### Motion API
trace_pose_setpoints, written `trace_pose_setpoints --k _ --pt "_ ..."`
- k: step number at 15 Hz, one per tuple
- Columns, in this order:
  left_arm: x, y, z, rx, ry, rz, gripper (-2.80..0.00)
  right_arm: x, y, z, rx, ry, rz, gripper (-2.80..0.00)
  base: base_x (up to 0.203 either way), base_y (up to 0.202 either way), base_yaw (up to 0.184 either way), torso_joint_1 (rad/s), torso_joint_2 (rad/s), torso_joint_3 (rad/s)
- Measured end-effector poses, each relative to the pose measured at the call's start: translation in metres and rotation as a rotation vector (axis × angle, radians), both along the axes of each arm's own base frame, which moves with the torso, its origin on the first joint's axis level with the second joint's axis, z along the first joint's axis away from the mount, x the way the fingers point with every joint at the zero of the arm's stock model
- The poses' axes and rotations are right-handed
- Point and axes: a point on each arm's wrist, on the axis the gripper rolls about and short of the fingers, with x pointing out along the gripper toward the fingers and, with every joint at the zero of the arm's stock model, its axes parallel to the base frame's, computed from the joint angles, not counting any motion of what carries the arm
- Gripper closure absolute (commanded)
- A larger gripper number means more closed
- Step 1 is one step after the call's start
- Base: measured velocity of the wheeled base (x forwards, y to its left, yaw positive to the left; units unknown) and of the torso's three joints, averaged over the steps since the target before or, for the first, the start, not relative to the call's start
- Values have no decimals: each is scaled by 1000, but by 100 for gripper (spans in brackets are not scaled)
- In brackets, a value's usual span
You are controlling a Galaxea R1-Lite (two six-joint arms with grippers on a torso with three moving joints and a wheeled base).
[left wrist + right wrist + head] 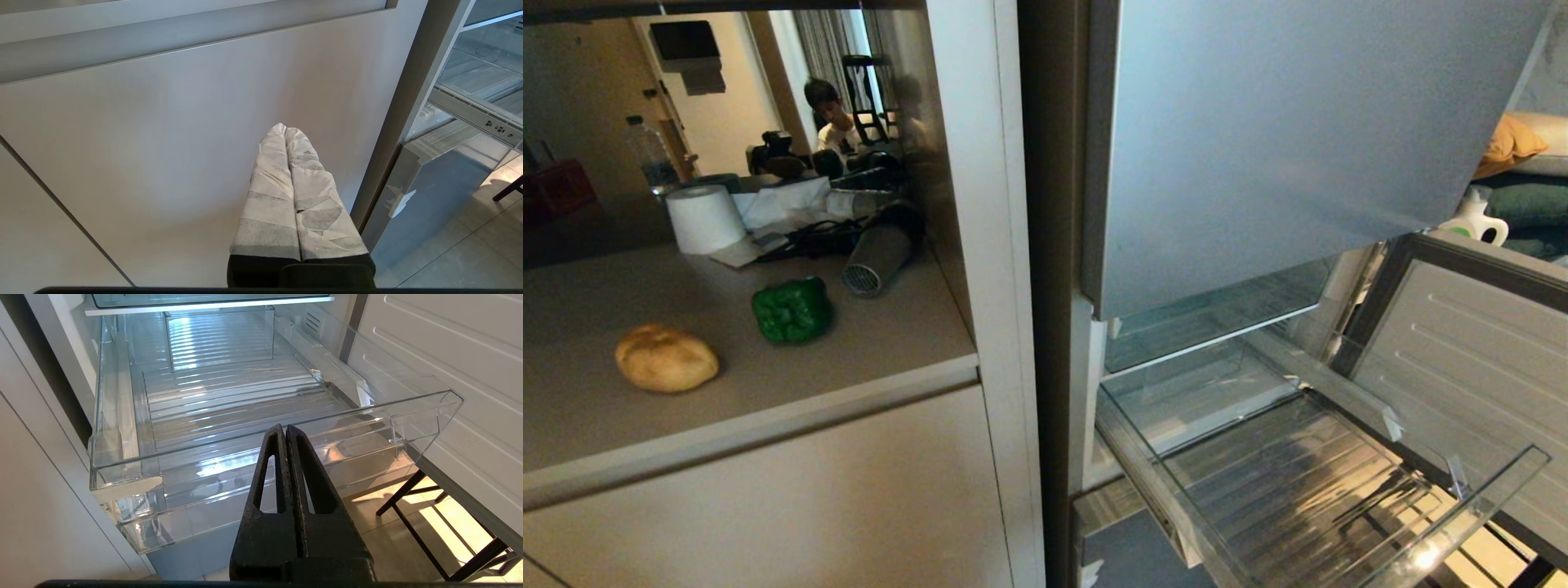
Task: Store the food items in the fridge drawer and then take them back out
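Storing step not yet begun, judging by the layout: both food items sit out on the worktop, drawer holds nothing.

Fridge [1258,147] stands with its lower door swung wide; the fridge drawer [1339,498] is pulled out below the glass shelf [1209,327], ribbed floor bare, nothing visible inside it in either the head or right wrist view. Worktop [768,384] lies to the fridge's left, past the white cabinet upright. On it the potato [666,358] sits near the front edge, farthest from the fridge; the bell pepper [792,309] sits just behind it and closer to the fridge, the two apart, not touching. Clutter further back on the worktop: a paper roll [704,218], a grey ribbed cylinder, cables. A mirror panel behind reflects a seated person.

Next move, as a judgement: one arm has to lift up to the worktop, open, and take one item, likely the pepper as nearer the fridge, then carry it across the upright and lower it into the drawer. The drawer is already out, so no pull is needed first.

Left hand [284,128]: taped fingers pressed together, closed, holding nothing, low in front of the cabinet panel beside the fridge. Right hand [284,428]: black fingers shut tight, empty, hanging just in front of the fridge drawer's front wall, not touching it.
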Motion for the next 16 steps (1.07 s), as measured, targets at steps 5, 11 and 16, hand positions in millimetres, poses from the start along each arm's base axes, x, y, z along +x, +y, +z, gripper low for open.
trace_pose_setpoints --k 5,11,16 --pt "0 0 0 0 0 0 0 0 0 0 2 0 0 0 0 0 0 0 0 0" --pt "0 0 0 0 0 0 0 0 0 0 20 0 -1 0 -38 0 0 3 0 1" --pt "0 0 0 0 0 0 0 0 0 0 22 0 -2 0 -180 0 -8 -3 -2 0"
